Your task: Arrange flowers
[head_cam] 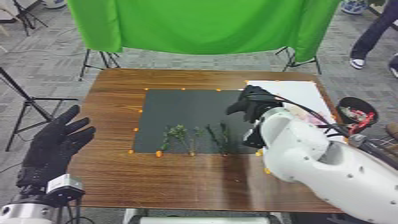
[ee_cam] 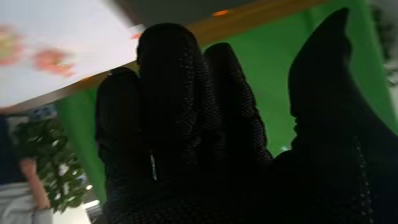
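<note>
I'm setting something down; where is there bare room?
Bare: the dark mat on its far left, beyond the stems; also the table nearer than the mat, left of the right arm. Crowded: the mat's near side, with stems, and its far right, by the right hand.

The far cloth (head_cam: 204, 25) is a vivid plain green, the carpet (head_cam: 151, 61) mottled grey. Brown wood grain streaks the table (head_cam: 169, 185) under a charcoal mat (head_cam: 187, 112) dotted round with orange markers (head_cam: 159, 154). Green sprigs (head_cam: 179, 134) lie near; at right, peachy-pink blooms (ee_cam: 53, 61) brighten a white sheet (head_cam: 298, 91). Both gloves are black.
</note>
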